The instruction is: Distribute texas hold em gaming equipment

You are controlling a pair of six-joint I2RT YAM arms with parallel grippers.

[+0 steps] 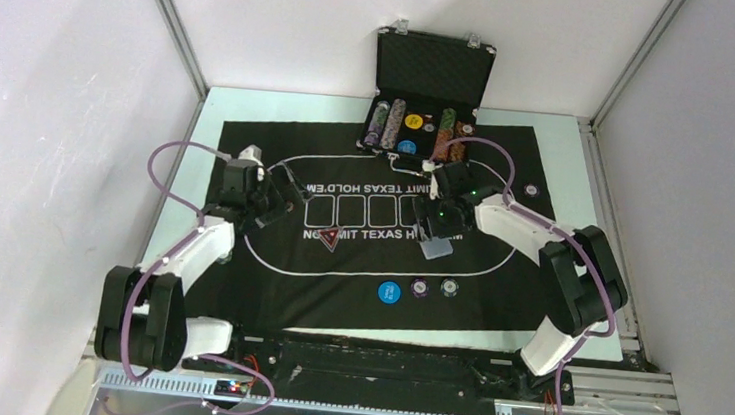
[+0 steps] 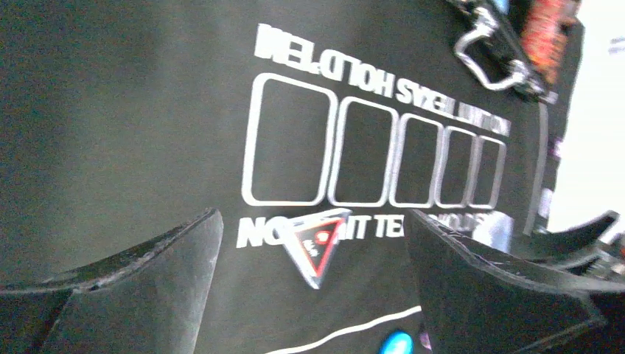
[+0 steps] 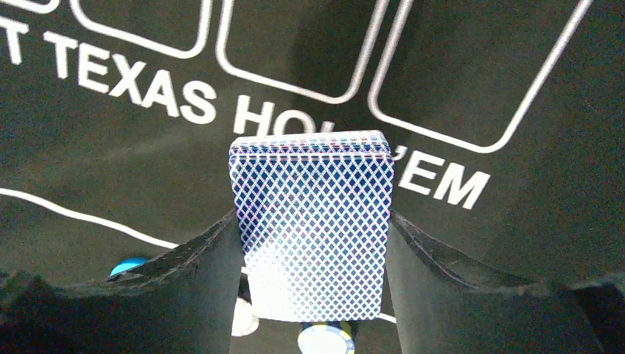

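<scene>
Three round pieces lie on the black mat (image 1: 271, 294), on the base side of the right gripper (image 3: 313, 221): a blue button (image 1: 390, 292), a purple chip (image 1: 421, 289) and a pale grey chip (image 1: 450, 288). Its fingers pinch the blue-backed deck (image 1: 437, 246) by the long edges, over the lettering and just short of the five outlined boxes (image 2: 368, 151), all bare. The left gripper (image 2: 313, 221) hangs spread wide and empty, with a triangular marker (image 2: 318, 247) under its fingertips. No card looks dealt, and chip stacks fill the open case (image 1: 434, 68) beyond both tools, so I judge most of the work is left
</scene>
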